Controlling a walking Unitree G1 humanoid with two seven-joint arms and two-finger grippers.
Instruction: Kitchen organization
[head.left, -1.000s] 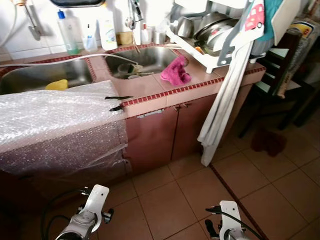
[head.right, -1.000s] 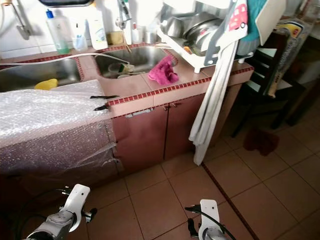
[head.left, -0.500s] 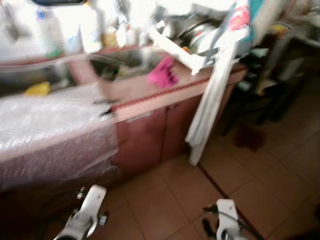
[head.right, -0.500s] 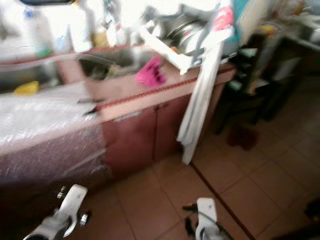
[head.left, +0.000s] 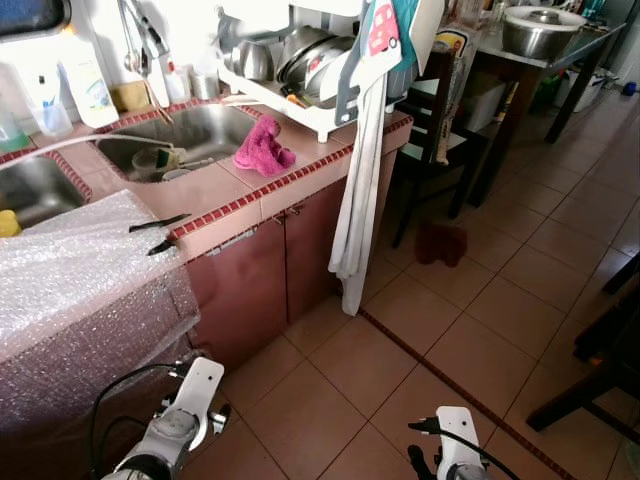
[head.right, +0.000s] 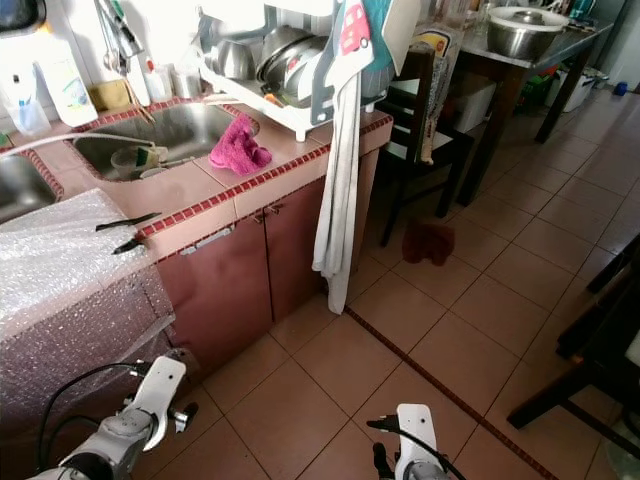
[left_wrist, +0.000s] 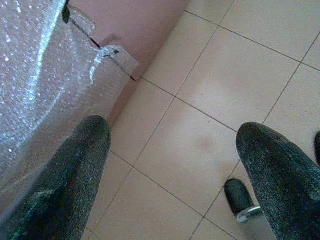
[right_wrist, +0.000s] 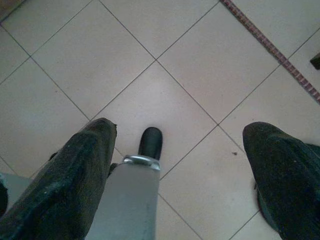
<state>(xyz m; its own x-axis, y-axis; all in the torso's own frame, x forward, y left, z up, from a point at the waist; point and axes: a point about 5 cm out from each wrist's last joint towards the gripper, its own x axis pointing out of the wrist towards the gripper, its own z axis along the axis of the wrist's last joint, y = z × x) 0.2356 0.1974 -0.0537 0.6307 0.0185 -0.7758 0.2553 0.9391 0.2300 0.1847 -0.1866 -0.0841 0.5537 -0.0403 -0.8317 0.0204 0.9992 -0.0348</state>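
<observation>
1. Left eye view: nothing of the kitchen tidying looks begun, as far as I can judge. My two arms hang low at about 6 o'clock, over the tiled floor (head.left: 470, 330), and I hold nothing. The pink cloth (head.left: 262, 148) lies crumpled on the tiled desk (head.left: 270, 190) at about 11 o'clock, just beside the sink (head.left: 185, 135), which has items in its basin. The dish rack (head.left: 300, 85) at 12 o'clock is stacked with pots and bowls, and a long white towel (head.left: 358, 190) hangs from it down the cabinet front. Bubble wrap (head.left: 80, 280) drapes the desk's edge at 9 o'clock.

2. Right eye view: the same scene. Bottles (head.right: 68, 90) stand behind the sink at 11 o'clock, and a dark table with a metal bowl (head.right: 520, 30) sits at 1 o'clock. I stand close to the desk.

3. Left wrist view: my left claw (left_wrist: 175, 165) is spread wide and empty above bare tile, with the bubble wrap hanging near one finger.

4. Right wrist view: my right claw (right_wrist: 180, 170) is likewise parted and empty, pointing down at the floor beside my foot (right_wrist: 150, 142).

5. Judgement: all the sorting is left to do; I must first lift my arms to the desk.
</observation>
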